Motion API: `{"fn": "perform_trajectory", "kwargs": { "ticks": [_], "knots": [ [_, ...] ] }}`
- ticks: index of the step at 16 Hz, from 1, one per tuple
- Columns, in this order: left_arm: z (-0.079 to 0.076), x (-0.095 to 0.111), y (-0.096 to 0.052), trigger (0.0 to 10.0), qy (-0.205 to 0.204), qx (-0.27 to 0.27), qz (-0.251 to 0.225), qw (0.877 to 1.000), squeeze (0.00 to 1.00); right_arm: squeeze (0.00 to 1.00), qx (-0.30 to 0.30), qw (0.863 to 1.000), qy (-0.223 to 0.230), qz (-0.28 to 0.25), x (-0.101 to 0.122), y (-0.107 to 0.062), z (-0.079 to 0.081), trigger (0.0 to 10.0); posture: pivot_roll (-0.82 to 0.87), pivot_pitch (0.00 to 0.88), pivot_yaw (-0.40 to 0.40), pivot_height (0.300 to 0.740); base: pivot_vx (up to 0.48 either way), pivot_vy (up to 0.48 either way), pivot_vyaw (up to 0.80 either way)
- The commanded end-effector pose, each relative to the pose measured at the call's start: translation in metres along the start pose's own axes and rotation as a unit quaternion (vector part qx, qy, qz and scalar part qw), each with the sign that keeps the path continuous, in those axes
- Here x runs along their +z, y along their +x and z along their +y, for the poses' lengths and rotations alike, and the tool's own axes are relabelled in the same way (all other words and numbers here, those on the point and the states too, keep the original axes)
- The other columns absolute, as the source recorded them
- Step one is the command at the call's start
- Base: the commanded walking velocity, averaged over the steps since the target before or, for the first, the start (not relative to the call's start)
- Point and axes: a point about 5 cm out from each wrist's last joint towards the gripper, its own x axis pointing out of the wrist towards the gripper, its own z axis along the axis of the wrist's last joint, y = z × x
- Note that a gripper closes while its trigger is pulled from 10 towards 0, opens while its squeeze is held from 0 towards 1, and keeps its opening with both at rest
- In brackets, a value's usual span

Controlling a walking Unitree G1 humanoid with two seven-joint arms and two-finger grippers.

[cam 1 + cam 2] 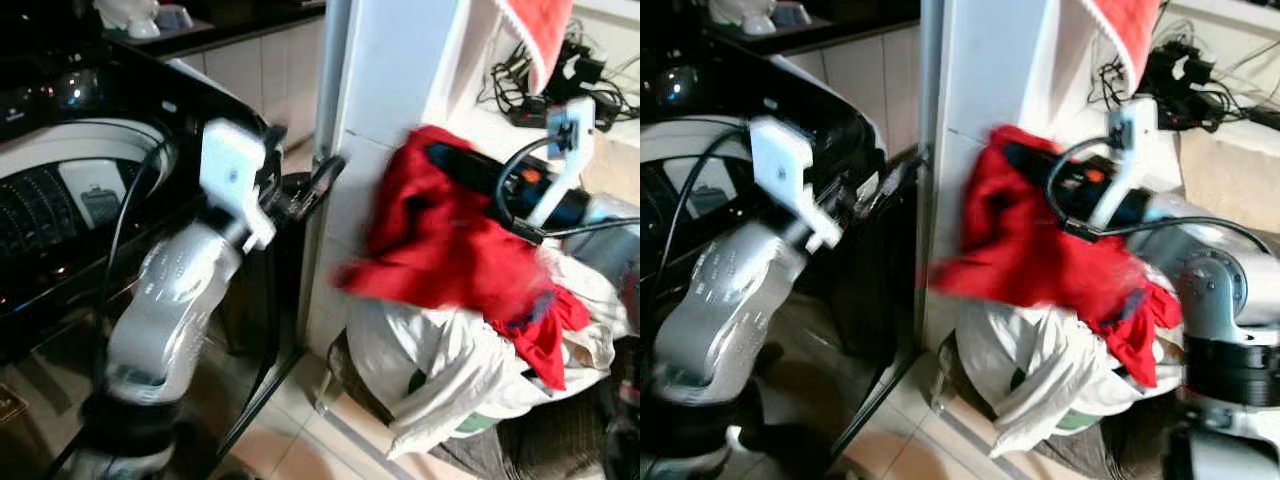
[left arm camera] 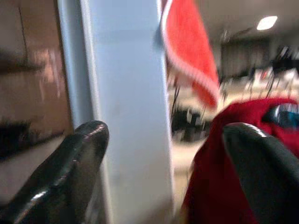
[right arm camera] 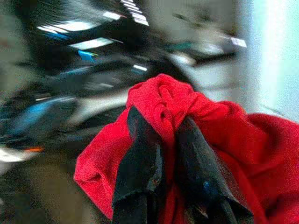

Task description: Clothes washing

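Red garment [image 1: 430, 240] bunched, draping downward from right end effector [image 3: 164, 140].

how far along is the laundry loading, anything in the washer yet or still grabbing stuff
Done: I cannot tell; the washing machine tub is too dark to read. In hand: the right gripper is shut on a red garment, lifted off the pile. The left gripper is open, empty. Left: the white clothes piled by the pillar.

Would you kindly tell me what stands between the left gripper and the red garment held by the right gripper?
A white vertical panel stands between the left gripper and the red garment, seen in both eye views.
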Motion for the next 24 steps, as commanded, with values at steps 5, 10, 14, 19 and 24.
{"fn": "perform_trajectory", "kwargs": {
  "ticks": [5,10,14,19,24],
  "knots": [
    [-0.017,-0.005,0.009,10.0,-0.057,-0.062,-0.001,0.996,0.36,0.00,0.094,0.994,0.031,-0.053,0.016,0.012,0.030,0.0,-0.01,0.000,-0.094,0.740,0.000,0.000,0.00],
    [-0.032,-0.015,-0.004,3.2,-0.169,-0.110,0.015,0.979,0.00,0.00,0.094,0.993,0.051,-0.056,0.015,0.014,0.033,0.0,-0.01,0.000,-0.098,0.740,0.000,0.000,0.00],
    [-0.047,-0.012,-0.008,0.0,-0.199,-0.160,0.011,0.967,0.00,0.00,0.096,0.993,0.055,-0.048,0.012,0.016,0.034,0.0,0.00,0.000,-0.099,0.740,0.000,0.000,0.00],
    [-0.045,-0.004,-0.012,0.0,-0.255,-0.168,-0.013,0.952,0.00,0.00,0.096,0.994,0.048,-0.033,0.007,0.015,0.037,0.0,0.00,0.000,-0.092,0.740,0.000,0.000,0.00],
    [-0.057,-0.003,-0.009,0.0,-0.264,-0.196,-0.012,0.944,0.00,0.00,0.105,0.993,0.049,-0.031,0.004,0.017,0.042,0.0,-0.01,0.000,-0.088,0.740,0.000,0.000,0.00]
  ]
}}
